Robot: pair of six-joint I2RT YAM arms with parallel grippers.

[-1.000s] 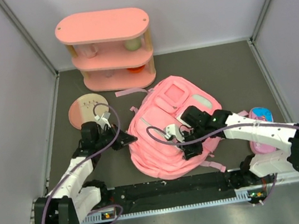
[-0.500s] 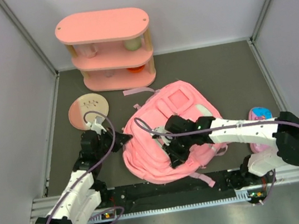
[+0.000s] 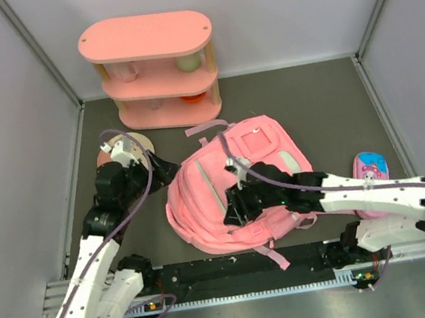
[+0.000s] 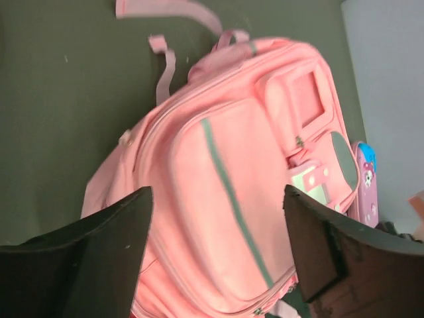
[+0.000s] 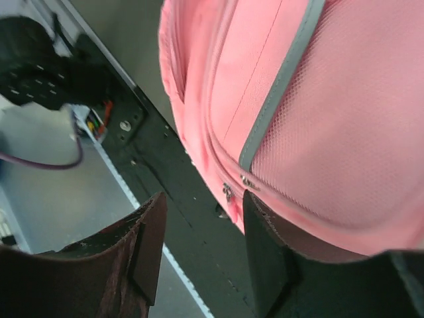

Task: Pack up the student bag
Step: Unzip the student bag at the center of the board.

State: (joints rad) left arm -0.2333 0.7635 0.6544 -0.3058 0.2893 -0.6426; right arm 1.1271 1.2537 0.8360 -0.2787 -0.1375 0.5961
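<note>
Pink student bag (image 3: 226, 197) lies front-up on the worktop, beneath the right hand. Empty left hand (image 4: 217, 192) is spread wide beside the bag's left edge. Empty right hand (image 5: 202, 199) is parted, with the zip pull (image 5: 228, 192) between its fingers (small target). Best bet: pinch the pull squarely while the left pins the fabric.

The student bag (image 3: 203, 200) is laid flat in the middle of the table (image 3: 315, 96), close to the near edge. A three-tier shelf (image 3: 146, 37) is stood behind it, at the back wall. A round disc (image 3: 142, 144) is laid left of the bag and in front of the shelf, partly hidden by the left arm. A small pencil case (image 3: 370, 164) is laid right of the bag. The left gripper (image 3: 167, 166) is held just beside the bag's left edge. The right gripper (image 3: 232, 208) is held over the bag's near part.
</note>
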